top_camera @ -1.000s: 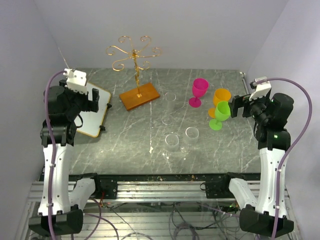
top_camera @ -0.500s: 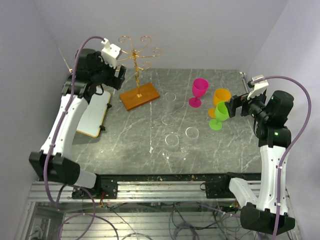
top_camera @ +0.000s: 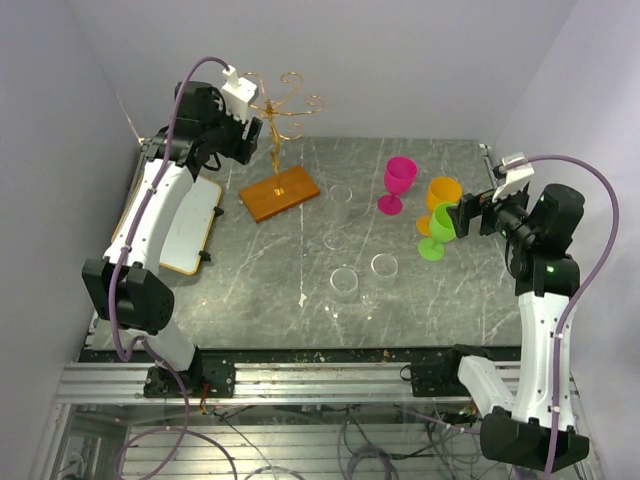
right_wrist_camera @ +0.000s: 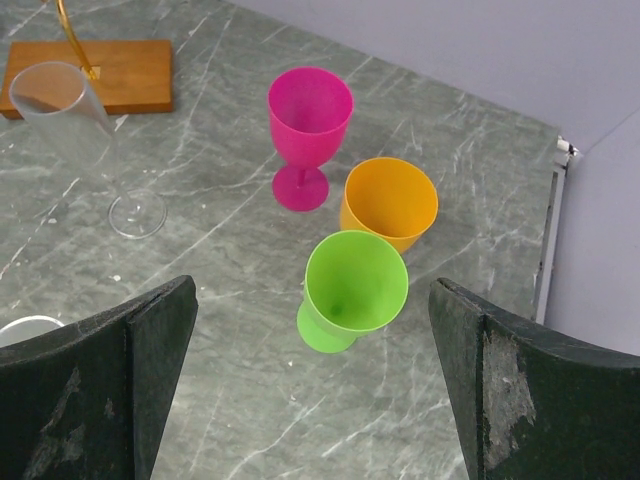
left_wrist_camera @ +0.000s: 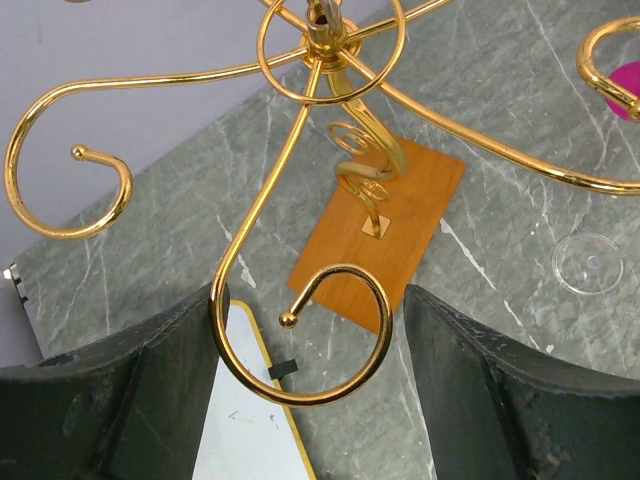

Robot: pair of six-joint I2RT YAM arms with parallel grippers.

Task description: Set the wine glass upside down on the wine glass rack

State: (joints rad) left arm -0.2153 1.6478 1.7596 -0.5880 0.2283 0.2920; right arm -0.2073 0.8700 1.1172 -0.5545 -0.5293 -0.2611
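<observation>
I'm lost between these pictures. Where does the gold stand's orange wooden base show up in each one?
Top view: the wooden base lies upper left of centre.
Left wrist view: the base is near the middle.
Right wrist view: the base is in the top left corner.
Shared landmark: the pink goblet, right of the base in every view.

Left gripper (left_wrist_camera: pixel 310 305) looks down from above the grey marbled table (left_wrist_camera: pixel 500 60), fingers apart. One gold curl (left_wrist_camera: pixel 300 397) of the wine glass rack (left_wrist_camera: pixel 325 40) hangs between them. The rack's orange-brown base (left_wrist_camera: pixel 400 215) lies below. A white board (left_wrist_camera: pixel 250 440) is at lower left and a clear round glass foot (left_wrist_camera: pixel 590 262) at right.
</observation>
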